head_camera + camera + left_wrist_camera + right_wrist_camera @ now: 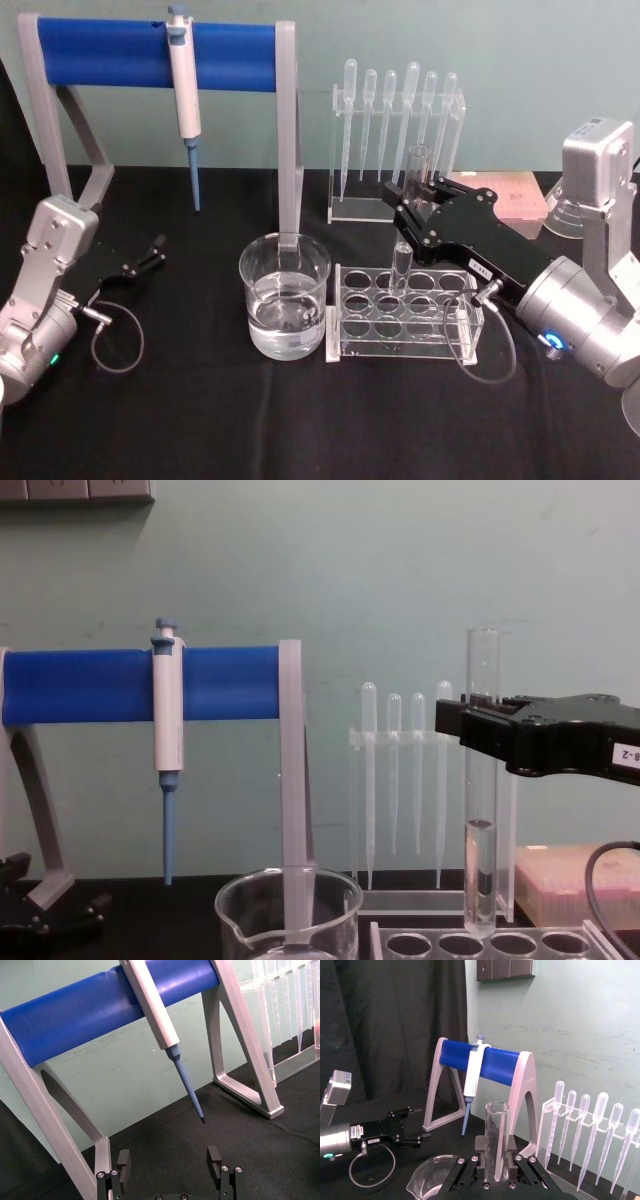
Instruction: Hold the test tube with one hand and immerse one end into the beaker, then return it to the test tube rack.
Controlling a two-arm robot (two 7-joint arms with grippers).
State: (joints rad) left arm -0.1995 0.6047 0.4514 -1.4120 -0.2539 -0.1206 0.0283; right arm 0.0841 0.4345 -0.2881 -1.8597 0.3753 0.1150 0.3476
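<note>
The test tube [409,215] stands upright with my right gripper [412,207] shut on its upper half. In the chest view its rounded end [480,920] hangs just above a hole of the clear tube rack [545,945], and a little liquid sits in its lower part. The right wrist view shows the tube [497,1135] clamped between the black fingers [481,1146]. The beaker [285,295], partly filled with water, stands directly left of the rack [350,345], apart from the tube. My left gripper [150,255] is parked open at the far left of the table.
A blue-barred stand [150,50] with a hanging pipettor [185,90] rises behind the beaker. A clear holder of plastic pipettes [400,130] stands behind the rack. A pink box [520,195] lies at the back right. Black cloth covers the table.
</note>
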